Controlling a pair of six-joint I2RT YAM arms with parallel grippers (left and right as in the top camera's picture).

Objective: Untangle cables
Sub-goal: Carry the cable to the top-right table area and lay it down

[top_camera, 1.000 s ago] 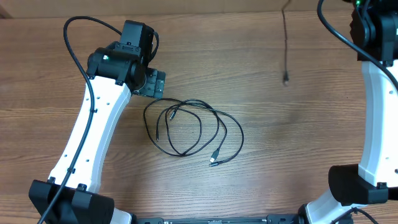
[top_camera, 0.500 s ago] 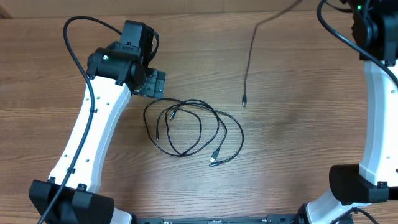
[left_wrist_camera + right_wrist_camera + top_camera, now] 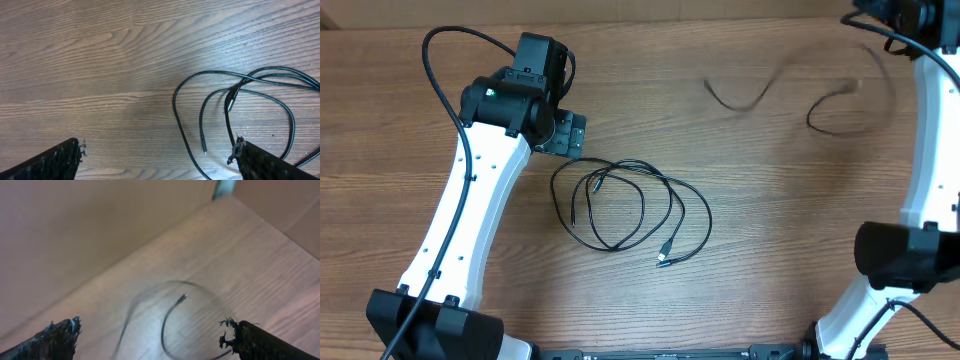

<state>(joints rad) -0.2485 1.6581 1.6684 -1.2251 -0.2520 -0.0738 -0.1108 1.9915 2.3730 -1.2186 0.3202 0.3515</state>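
The right gripper [image 3: 150, 327] has just let go; a second ago it was shut on one cable, which hung straight down over the far right of the table [image 3: 770, 220], and now its jaws stand wide with nothing between them. The freed cable [image 3: 738, 106] is a blurred curl in the overhead view, so I judge it to be still falling or settling, well apart from the tangle [image 3: 643, 207]; the right wrist view shows it [image 3: 167, 315] loose on the wood below the fingers. That looks like one cord separated and set aside. The tangle has not moved; its loops still overlap at mid-table, plugs showing. The left gripper [image 3: 157, 160] hangs wide and empty just beside the tangle's [image 3: 231, 95] upper left edge, unchanged; the next pull probably starts there.
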